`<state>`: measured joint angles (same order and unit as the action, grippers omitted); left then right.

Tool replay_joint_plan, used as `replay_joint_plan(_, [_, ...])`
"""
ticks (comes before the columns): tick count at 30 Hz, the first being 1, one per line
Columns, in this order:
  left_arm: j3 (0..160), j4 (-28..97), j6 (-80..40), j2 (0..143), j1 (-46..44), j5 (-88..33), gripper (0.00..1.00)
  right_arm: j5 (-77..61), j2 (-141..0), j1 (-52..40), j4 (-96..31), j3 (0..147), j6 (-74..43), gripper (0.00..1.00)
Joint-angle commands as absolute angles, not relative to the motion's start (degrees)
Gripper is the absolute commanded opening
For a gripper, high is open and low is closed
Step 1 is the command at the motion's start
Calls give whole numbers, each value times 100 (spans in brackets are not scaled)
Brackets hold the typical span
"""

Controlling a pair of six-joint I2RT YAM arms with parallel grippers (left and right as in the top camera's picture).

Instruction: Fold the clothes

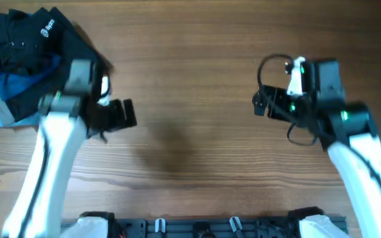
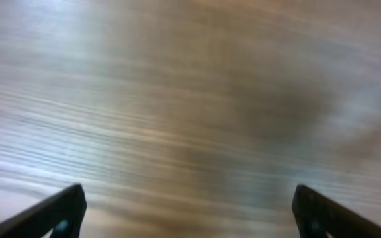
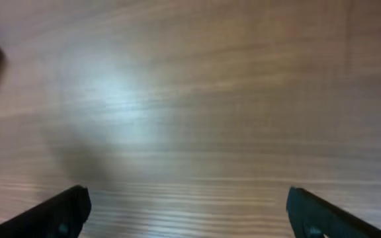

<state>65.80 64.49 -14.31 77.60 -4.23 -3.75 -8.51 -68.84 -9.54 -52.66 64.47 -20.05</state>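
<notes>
A wooden table (image 1: 197, 59) filled the overhead view, its grain running left to right. The left arm (image 1: 45, 165), white with a dark wrist, reached up from the near edge on the left. The right arm (image 1: 366, 158) did the same on the right.

A rumpled pile of clothes (image 1: 18, 59) lay in the far left corner of the table, unfolded. In it, a black garment with a small white logo (image 1: 28, 30) lay on top of a blue garment (image 1: 22, 78). The left arm's wrist overlapped the pile's near right edge in the overhead view; whether it touched the cloth could not be told.

The left gripper (image 1: 132, 114) pointed almost straight down at the table, just right of the pile. In the left wrist view its dark fingers (image 2: 58, 213) stood spread wide over blurred bare wood, gripping nothing.

The right gripper (image 1: 258, 106) was off to the right, well apart from the clothes. Its fingers (image 3: 61, 210) were likewise parted wide and empty above the wood.

A thin black cable (image 1: 268, 63) looped above the right wrist.
</notes>
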Motion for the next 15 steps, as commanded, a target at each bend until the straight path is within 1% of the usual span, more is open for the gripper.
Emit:
replay_joint_plan(1, [5710,5793,-1763,5808,-425,30,100,-425,-5815,-934,-4681,5448,-2091,100])
replay_joint_plan(3, [5572,5690,-1761,4956,-423,32,100,-235,-5227,-934,-4569,5011,-2106,100])
replay_joint_plan(5, [5572,5478,-1761,4226,-423,32,100,-239,-4930,-934,-4755,4917,-2108,100])
replay_joint_plan(8, [5572,5511,-1761,3555,-423,32,100,-237,-4910,-934,-4757,4917,-2106,100])
replay_joint_plan(15, [5572,5531,-1761,3306,-423,32,100,-237,-5354,-934,-4755,4917,-2106,100])
